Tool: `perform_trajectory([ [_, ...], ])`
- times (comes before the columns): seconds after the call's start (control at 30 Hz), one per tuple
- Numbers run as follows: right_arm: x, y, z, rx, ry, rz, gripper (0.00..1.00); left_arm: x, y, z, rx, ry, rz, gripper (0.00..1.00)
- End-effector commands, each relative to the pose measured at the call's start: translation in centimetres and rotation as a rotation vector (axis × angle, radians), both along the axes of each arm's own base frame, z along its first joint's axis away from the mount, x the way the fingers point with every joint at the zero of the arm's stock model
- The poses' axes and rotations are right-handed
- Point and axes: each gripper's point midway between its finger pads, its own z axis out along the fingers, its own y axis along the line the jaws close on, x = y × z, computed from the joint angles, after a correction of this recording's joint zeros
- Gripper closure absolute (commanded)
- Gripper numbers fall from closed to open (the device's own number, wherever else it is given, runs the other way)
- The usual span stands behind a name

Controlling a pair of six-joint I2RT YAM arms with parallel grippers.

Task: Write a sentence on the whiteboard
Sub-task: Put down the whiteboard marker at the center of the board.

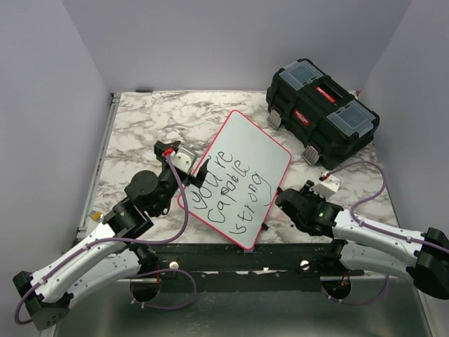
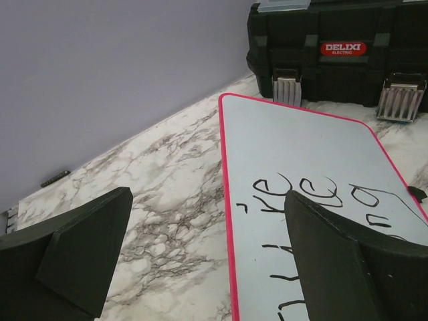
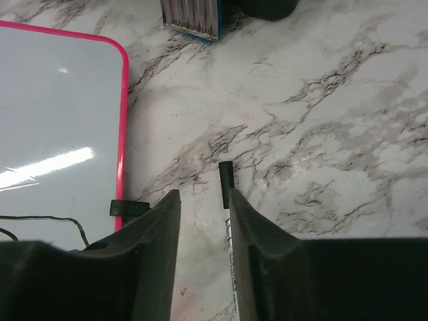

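Observation:
The whiteboard (image 1: 245, 151) lies tilted on the marble table, pink-rimmed, with the sentence (image 1: 230, 191) in three black handwritten lines. My left gripper (image 1: 193, 167) hovers over its left edge, wide open and empty; in the left wrist view (image 2: 207, 197) the pink rim runs between the fingers, and one finger hides part of the sentence (image 2: 321, 190). My right gripper (image 1: 284, 201) sits low at the board's lower right corner. Its jaws (image 3: 204, 194) stand slightly apart, empty, above a marker (image 3: 227, 179) with a black cap, which lies on the table.
A black toolbox (image 1: 321, 112) stands at the back right, its metal latches facing the board (image 2: 287, 90). A small black clip (image 3: 127, 208) sits on the board's rim beside the right gripper. Grey walls enclose the table.

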Motion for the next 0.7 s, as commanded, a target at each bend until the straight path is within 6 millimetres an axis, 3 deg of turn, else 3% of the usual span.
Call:
perform_trajectory([
  [0.0,0.4,-0.6,0.6,0.027,-0.065,-0.057,0.60,0.3,0.9,0.7,-0.039,-0.019,0.052,0.01],
  [0.2,0.4,-0.5,0.7,0.027,-0.064,-0.052,0.55,0.3,1.2,0.7,-0.033,-0.020,0.061,0.02],
  [0.3,0.5,-0.4,1.0,0.030,-0.063,-0.043,0.48,0.4,1.3,0.8,-0.030,-0.019,0.071,0.02],
  [0.6,1.3,0.9,4.5,0.022,-0.087,0.042,0.02,1.0,2.3,1.0,-0.035,-0.013,0.137,0.01],
  [0.67,1.5,1.3,5.7,0.013,-0.091,0.066,0.00,1.2,2.8,1.0,-0.037,-0.012,0.168,0.02],
])
